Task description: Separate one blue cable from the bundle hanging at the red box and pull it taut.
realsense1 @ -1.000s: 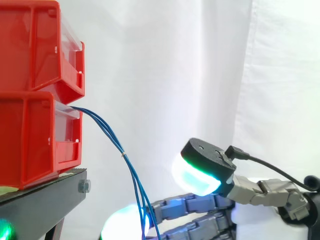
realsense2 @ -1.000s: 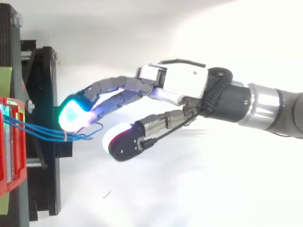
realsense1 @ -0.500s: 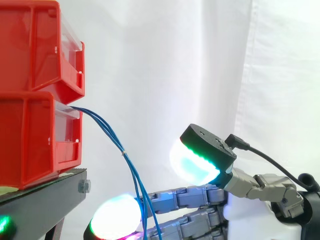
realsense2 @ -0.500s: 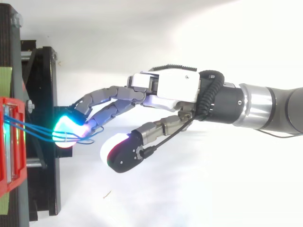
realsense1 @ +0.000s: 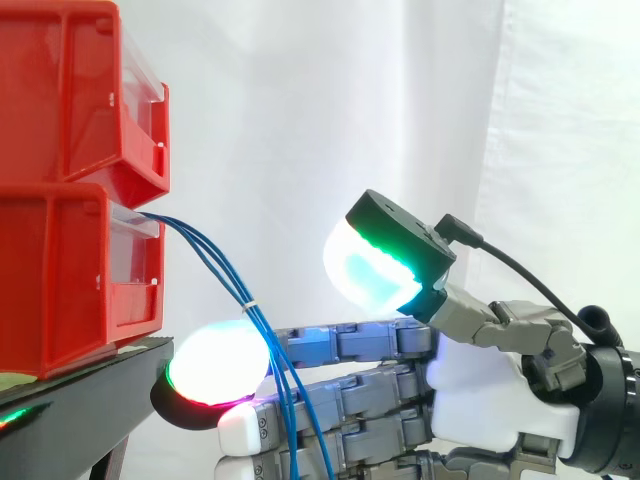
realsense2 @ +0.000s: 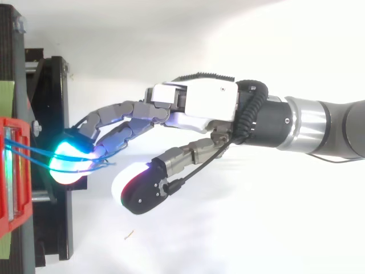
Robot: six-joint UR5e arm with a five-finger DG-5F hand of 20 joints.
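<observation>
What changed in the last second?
The robot hand rose and advanced toward the red bins. Its curved fingers now reach in among the blue cables. Nothing is grasped and the thumb is still apart. The bins and stand are unchanged; the cables have shifted a little.

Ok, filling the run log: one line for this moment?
hand open | fingers at blue cables | cables hang bundled from red box | none taut

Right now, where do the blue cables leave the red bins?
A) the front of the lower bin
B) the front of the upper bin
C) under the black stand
A: in the side view the blue cables come out at the front of the lower red bin, then hang down across the hand.
</observation>
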